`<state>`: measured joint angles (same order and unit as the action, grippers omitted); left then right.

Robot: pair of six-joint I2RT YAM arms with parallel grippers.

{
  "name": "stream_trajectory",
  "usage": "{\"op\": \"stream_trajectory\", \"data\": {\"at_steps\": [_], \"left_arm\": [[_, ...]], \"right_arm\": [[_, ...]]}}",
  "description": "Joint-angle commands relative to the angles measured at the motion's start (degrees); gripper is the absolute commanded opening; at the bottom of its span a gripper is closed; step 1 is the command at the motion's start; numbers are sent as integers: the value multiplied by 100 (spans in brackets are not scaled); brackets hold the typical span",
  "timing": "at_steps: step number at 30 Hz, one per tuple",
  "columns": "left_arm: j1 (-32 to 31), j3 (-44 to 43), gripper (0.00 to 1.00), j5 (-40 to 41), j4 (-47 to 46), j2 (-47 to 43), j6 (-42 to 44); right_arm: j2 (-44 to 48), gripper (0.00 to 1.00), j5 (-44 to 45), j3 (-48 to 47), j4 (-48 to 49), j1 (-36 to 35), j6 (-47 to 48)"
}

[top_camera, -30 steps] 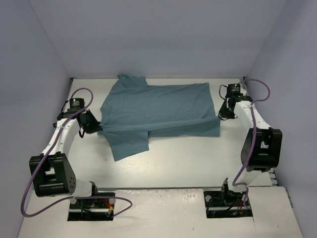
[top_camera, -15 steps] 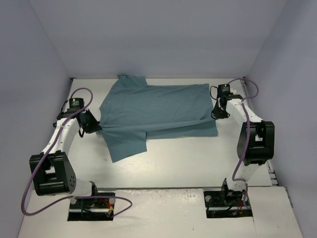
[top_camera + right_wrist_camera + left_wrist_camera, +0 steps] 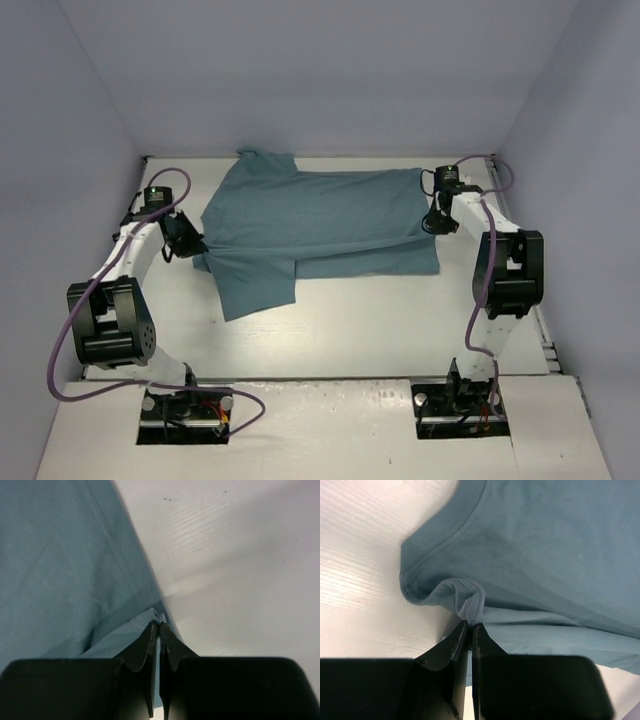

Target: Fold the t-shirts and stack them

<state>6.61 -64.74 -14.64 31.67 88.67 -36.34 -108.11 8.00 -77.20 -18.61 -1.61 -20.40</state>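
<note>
**Top view.** The shirt (image 3: 320,220) lies on the far half of the table (image 3: 380,320), stretched between the two grippers. The left gripper (image 3: 192,246) meets its left edge and the right gripper (image 3: 433,224) its right edge. A crease runs across the cloth from one set of jaws to the other. One sleeve (image 3: 258,288) lies flat on the near side of that crease, just right of the left jaws. The state of the jaws cannot be read from this height.

**Left wrist view.** The left gripper (image 3: 470,626) has its jaws pressed together on a small bunched fold of shirt (image 3: 545,555) edge. The pinched cloth puckers up directly ahead of the tips. The collar (image 3: 440,537) curves ahead and left of the jaws, and the body of the garment spreads ahead and to their right. Bare table (image 3: 360,580) lies to their left.

**Right wrist view.** The right gripper (image 3: 159,626) has its jaws clamped on the shirt's hem edge, and a little tuft of cloth shows at the tips. A stitched hem (image 3: 117,555) runs ahead of the jaws toward the upper left. Cloth lies ahead and left of the jaws; bare table (image 3: 240,555) lies ahead and right.
</note>
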Motion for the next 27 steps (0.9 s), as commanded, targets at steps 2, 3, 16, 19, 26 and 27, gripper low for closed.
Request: {"op": "stream_trajectory", "data": {"at_steps": [2,3,16,19,26,27], "left_arm": [[61,-447,0,-13,-350,77,-4],[67,-476,0,-16,-374,148,-4],[68,-996,45,-420,-414,459,106],[68,-1156,61,-336,-358,52,265],[51,-456,61,177,-289,-794,571],[54,-308,60,155,-292,-770,590]], "right_arm": [[-143,0,283,-421,105,-31,79],[-202,0,288,-476,112,-24,72],[-183,23,188,-909,112,-33,404],[274,32,157,-795,112,-33,535],[1428,31,-394,416,251,-49,404],[1563,31,-505,624,320,-50,354]]}}
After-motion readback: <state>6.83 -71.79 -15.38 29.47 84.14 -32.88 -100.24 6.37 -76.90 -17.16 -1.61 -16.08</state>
